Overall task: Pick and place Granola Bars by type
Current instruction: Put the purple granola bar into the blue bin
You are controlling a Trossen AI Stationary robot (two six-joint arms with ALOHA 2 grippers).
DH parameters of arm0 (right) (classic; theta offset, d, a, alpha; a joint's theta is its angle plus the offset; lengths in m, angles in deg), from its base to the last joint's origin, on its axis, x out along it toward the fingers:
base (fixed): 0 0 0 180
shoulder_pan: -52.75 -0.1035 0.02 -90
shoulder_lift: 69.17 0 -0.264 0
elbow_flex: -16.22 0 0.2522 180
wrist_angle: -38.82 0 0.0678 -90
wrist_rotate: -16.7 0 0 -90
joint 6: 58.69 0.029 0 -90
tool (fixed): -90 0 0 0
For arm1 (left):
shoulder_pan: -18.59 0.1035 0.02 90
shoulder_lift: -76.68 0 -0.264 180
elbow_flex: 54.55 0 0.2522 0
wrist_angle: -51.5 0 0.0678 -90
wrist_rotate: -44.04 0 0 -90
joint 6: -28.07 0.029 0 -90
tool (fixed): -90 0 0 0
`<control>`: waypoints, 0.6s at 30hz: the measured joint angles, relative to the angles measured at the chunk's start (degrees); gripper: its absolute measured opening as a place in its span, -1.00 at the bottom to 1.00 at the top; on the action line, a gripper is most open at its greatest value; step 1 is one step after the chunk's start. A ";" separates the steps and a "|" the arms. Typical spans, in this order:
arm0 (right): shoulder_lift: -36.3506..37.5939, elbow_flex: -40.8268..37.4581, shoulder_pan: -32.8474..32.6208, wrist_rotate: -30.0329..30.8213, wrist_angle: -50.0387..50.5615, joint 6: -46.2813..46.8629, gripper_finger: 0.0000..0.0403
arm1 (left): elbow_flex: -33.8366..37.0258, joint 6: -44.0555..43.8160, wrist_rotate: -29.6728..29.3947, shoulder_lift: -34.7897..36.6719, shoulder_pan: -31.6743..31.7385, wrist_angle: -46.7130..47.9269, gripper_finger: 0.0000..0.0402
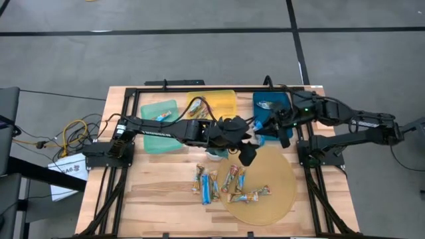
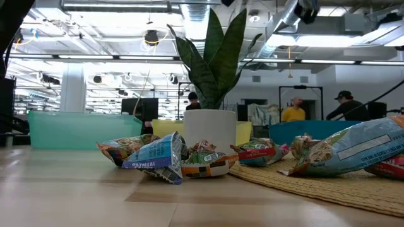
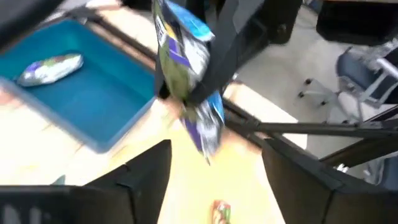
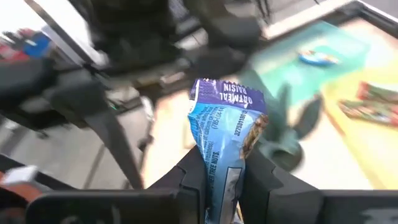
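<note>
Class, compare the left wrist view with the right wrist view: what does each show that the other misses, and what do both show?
Left wrist only: the blue tray holding a silver bar. Right wrist only: the plant, the teal tray and the yellow tray. Both: the blue bar gripped in the right pincer; the left pincer stands open near it.

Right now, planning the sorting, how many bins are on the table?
3, in a row along one table edge: green bin left, yellow bin middle, blue bin right. None seems hidden.
</note>
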 joint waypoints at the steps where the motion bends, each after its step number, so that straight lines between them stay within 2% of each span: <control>1: 0.00 0.00 0.81 0.04 1.48 -0.89 -0.73 | 0.00 -0.65 0.01 0.00 0.00 1.29 0.26; 5: 0.00 0.00 5.11 0.31 7.36 -5.89 -0.73 | 0.00 -3.87 0.06 0.00 0.00 5.43 0.31; 8: 0.00 0.00 8.62 3.47 11.80 -10.83 -0.73 | 0.02 -5.21 1.27 -0.02 0.00 6.61 0.32; 13: 0.00 0.00 14.43 14.28 19.44 -21.70 -0.73 | 0.02 -5.25 3.94 -0.02 0.00 6.63 0.32; 18: -0.73 0.00 18.64 26.74 22.36 -30.63 -0.73 | 0.02 -5.25 4.47 -0.02 0.00 6.88 0.32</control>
